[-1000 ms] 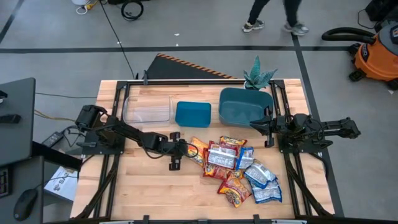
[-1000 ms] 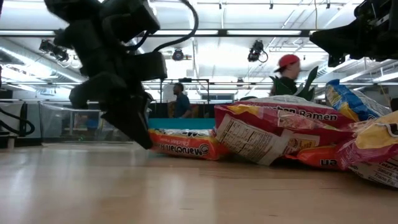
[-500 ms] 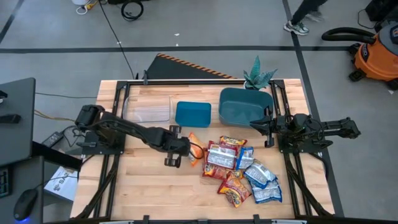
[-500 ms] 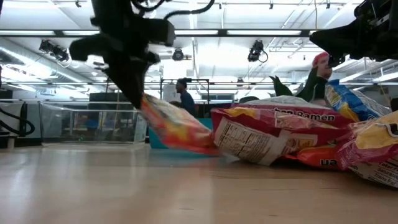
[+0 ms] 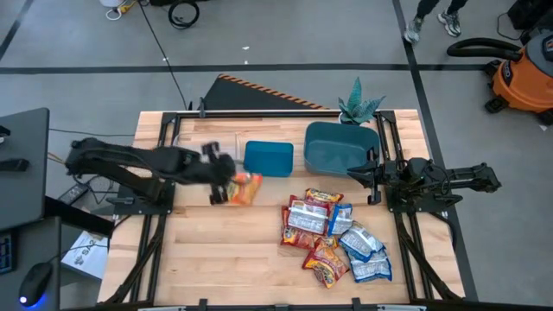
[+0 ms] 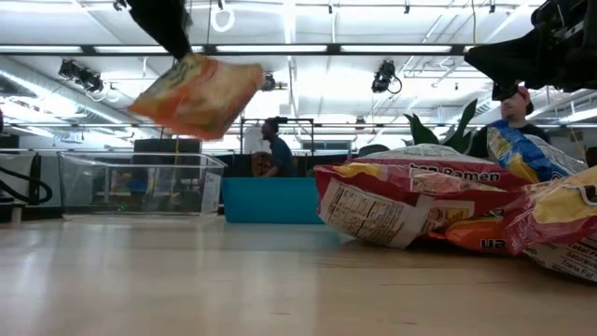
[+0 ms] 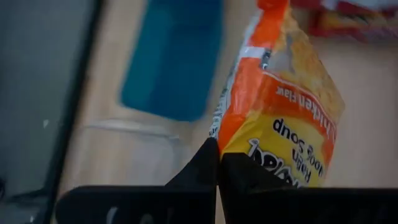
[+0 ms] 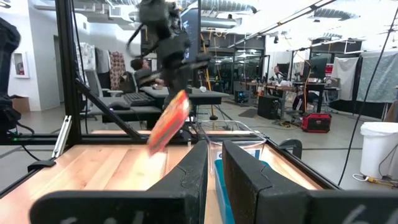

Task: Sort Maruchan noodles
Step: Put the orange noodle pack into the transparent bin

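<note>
Bright overhead striplights, soft shadows, motion blur on left arm, bg soft

bare tabletop left, noodle pile right

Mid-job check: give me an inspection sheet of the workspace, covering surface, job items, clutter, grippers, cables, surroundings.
Surface: wooden table, bare on its left half.
Job items: orange packet held in the air near the clear bin; pile of packets on the table's right half.
Clutter: blue bin, teal bin and a plant along the far edge.
Grippers: left gripper shut on the orange packet; right gripper waits at the right edge by the teal bin, fingers slightly apart.
Cables: black cable across the floor behind the table.
Surroundings: orange shop vacuum; a person's feet on the floor.
</note>
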Controlling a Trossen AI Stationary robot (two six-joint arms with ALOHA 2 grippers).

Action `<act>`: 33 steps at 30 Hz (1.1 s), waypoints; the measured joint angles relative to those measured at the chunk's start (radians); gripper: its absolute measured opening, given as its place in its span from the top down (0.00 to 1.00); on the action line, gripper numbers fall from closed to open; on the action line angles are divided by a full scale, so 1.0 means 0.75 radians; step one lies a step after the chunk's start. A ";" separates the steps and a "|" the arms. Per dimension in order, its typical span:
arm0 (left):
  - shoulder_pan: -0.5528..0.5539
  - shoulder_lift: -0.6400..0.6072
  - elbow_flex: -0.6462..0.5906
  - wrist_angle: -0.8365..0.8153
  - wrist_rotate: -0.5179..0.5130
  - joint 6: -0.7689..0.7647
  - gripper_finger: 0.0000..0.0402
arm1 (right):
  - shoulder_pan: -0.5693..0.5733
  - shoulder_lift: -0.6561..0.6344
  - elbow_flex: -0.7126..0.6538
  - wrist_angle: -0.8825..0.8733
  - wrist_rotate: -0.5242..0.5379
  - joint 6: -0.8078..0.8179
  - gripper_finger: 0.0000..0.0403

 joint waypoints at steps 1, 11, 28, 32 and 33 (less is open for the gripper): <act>0.021 -0.041 0.000 -0.013 -0.022 -0.015 0.99 | -0.001 0.000 0.000 0.000 0.000 0.000 0.86; 0.412 -0.277 -0.002 -0.117 -0.087 -0.072 0.99 | 0.000 0.000 0.000 -0.001 0.000 0.000 0.86; 1.079 -0.273 -0.385 0.149 0.477 0.235 0.99 | 0.000 0.000 0.000 0.000 0.000 0.000 0.86; 1.141 -0.272 -0.502 0.212 0.543 0.246 0.98 | -0.001 0.000 0.000 0.000 0.000 0.000 0.86; 1.152 -0.272 -0.528 0.224 0.546 0.264 0.98 | -0.001 0.000 0.000 -0.001 0.000 0.000 0.86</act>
